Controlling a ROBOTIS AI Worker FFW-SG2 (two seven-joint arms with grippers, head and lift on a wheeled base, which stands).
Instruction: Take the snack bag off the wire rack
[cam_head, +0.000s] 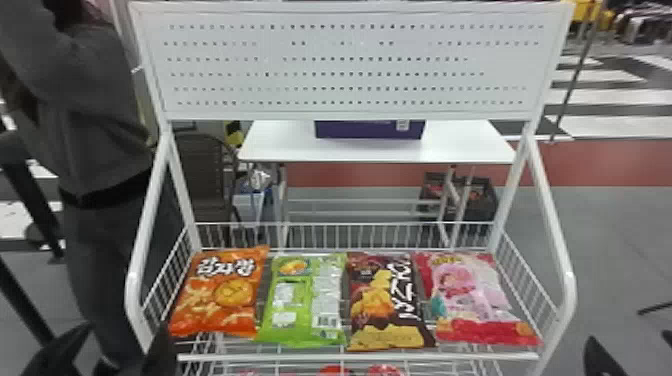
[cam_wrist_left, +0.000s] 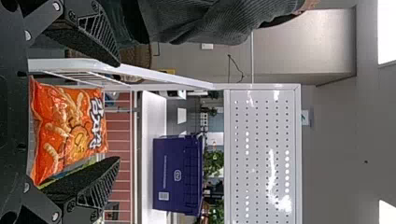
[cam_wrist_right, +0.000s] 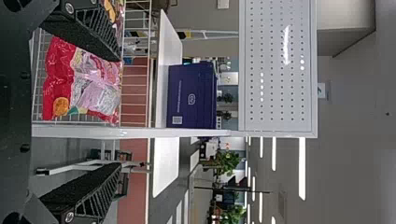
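Wire rack, head view: four snack bags lie side by side on the shelf. From the left edge to the right edge: orange bag, green bag, brown bag, pink bag. Left gripper: near the front left corner, fingers spread. Right gripper: beyond the front right corner, fingers spread.

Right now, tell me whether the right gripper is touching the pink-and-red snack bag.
Apart. The head view shows the right gripper outside the wire rack's right rail, and the pink-and-red snack bag lying inside it.
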